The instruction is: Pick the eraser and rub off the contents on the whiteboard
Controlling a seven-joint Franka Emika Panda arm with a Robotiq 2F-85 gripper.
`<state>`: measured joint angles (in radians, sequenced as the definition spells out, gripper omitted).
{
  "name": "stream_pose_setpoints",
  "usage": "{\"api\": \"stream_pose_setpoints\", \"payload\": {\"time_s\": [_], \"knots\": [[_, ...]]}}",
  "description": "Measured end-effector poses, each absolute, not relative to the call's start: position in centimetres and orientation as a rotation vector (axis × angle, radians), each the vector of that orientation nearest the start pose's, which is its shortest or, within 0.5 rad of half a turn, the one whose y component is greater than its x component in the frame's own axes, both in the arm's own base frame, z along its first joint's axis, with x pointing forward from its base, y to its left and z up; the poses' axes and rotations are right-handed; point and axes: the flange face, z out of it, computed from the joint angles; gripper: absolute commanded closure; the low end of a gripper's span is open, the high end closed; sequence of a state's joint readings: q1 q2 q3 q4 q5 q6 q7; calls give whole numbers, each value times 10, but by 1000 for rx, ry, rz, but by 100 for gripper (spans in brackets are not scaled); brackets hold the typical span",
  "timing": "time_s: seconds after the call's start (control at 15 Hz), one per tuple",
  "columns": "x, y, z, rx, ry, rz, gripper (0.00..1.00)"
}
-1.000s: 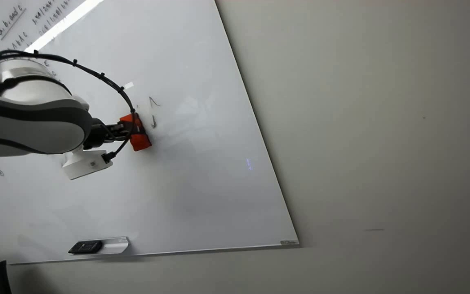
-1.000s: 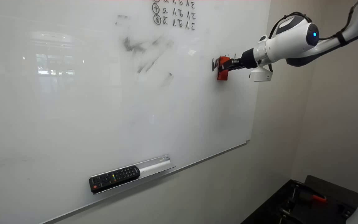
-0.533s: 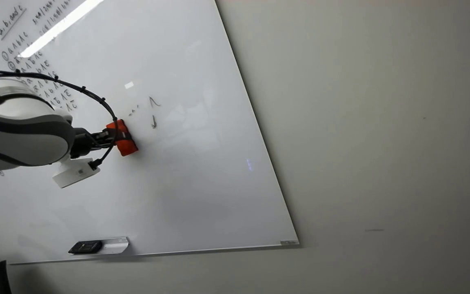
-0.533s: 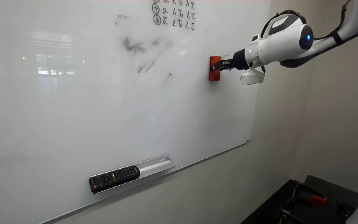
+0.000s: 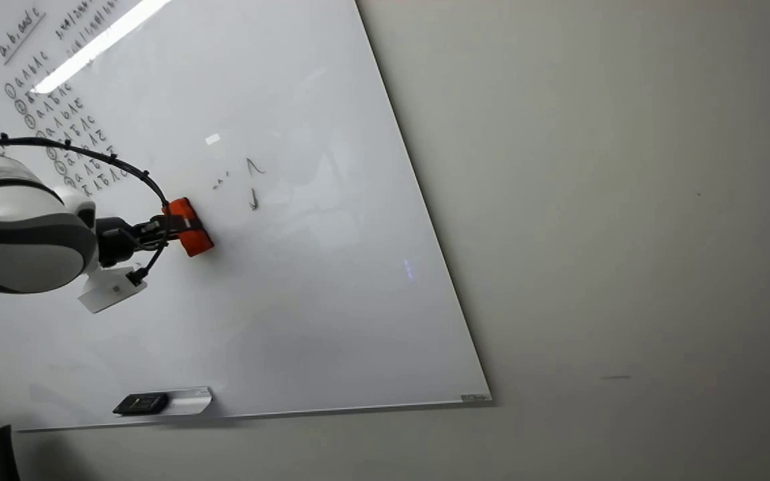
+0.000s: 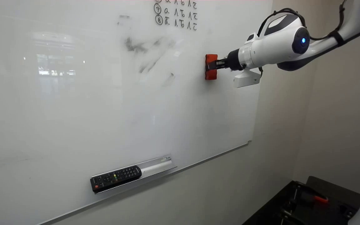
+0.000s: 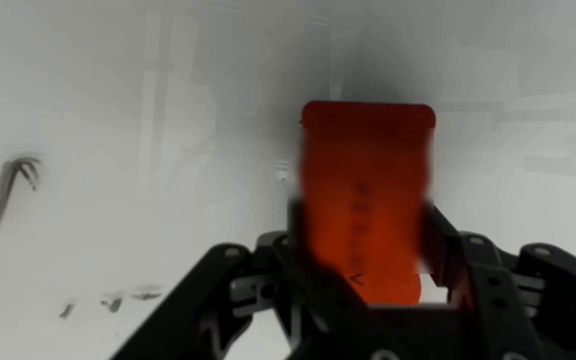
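The black jointed fingers (image 6: 210,66) grip the orange-red rectangular eraser (image 6: 211,75), located in the upper part of the frame, right of centre, at the large glossy whiteboard (image 6: 105,125). Contact between eraser and whiteboard cannot be confirmed. In the wrist view, the eraser stands right of centre, its lower part overlapped by the fingers.

Jagged black marker strokes (image 5: 254,198) lie near the eraser, above and right of it in an exterior view; in the wrist view, they occupy the left edge and lower left.

Obstructions: the thin black cable (image 5: 113,159) arcs across the left of that same exterior view, in front of the eraser and the black handwritten columns (image 5: 64,120). The white-and-grey robot arm (image 5: 17,257) covers further whiteboard area.

Surroundings: grey smudges (image 6: 134,47) mark the upper centre-left. The black button-covered remote control (image 6: 116,178) rests in the silver metal tray (image 6: 157,168), bottom centre, well apart from the eraser. The black desk (image 6: 269,212) occupies the lower right.
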<state>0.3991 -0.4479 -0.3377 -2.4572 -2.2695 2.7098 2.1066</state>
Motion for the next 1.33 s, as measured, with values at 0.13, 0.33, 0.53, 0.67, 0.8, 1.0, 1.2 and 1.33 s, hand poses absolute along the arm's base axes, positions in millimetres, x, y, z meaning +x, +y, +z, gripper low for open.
{"api": "stream_pose_setpoints", "payload": {"time_s": [0.13,0.33,0.53,0.67,0.8,1.0,1.2,1.33], "knots": [[433,47,483,-2637,110,-2096,70],[433,44,489,-2662,106,-2100,70],[429,27,507,-2673,153,-2136,70],[424,3,527,-2676,224,-2184,70],[417,-32,550,-2675,332,-2250,70],[402,-91,578,-2678,519,-2332,70],[388,-137,588,-2699,665,-2362,70],[385,-151,584,-2714,683,-2327,70]]}}
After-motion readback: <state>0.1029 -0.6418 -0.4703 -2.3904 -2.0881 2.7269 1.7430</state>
